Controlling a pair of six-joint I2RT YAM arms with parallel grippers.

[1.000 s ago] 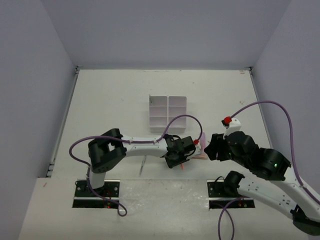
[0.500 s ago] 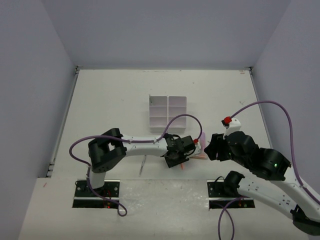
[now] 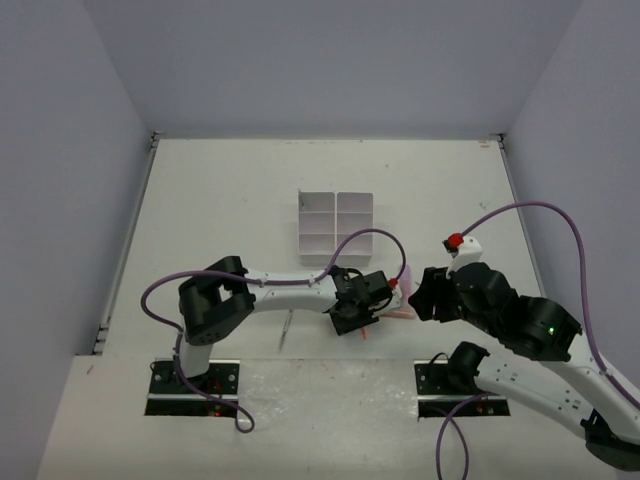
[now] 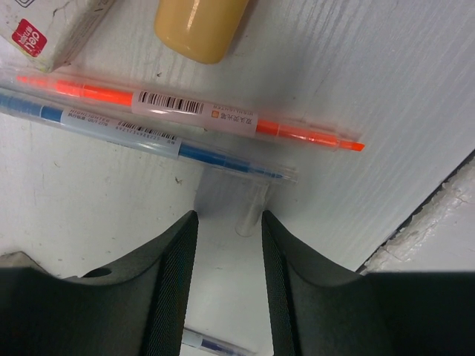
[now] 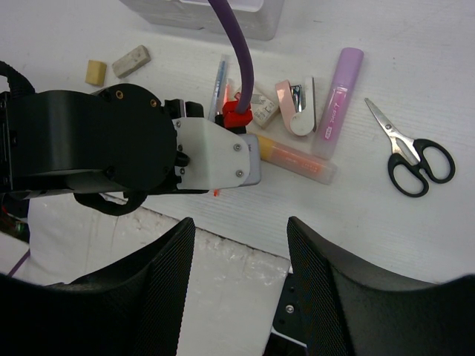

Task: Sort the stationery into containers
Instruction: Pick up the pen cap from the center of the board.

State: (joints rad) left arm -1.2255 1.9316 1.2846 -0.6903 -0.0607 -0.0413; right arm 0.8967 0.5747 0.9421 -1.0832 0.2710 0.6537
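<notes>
So the left gripper (image 4: 228, 220) was hanging low over the pile near the near edge of the bench (image 3: 220, 200), a bit right of centre. Its jaws stood apart with nothing clamped between them. Just past its tips lay an orange pen (image 4: 185, 111) and a blue pen (image 4: 133, 132) side by side, touching or as good as. Beyond those were the butt of a yellow marker (image 4: 200, 26) and the corner of a white box with a red label (image 4: 41, 37). There was some clear bit by the blue pen's tip, couldn't tell what it was.

The right gripper (image 5: 239, 226) was parted too, holding nothing, up above that pile. From its camera I could see black-handled scissors (image 5: 412, 159) off on the right-hand side, a pink marker (image 5: 338, 104) beside them, an orange marker (image 5: 297, 159) lying by the left wrist, and two tan erasers (image 5: 96, 72) on the other side.

The white six-compartment organizer (image 3: 335, 215) sat around the middle of the bench, just behind the pile. One thin pen (image 3: 285, 330) lay by itself near the near edge.
</notes>
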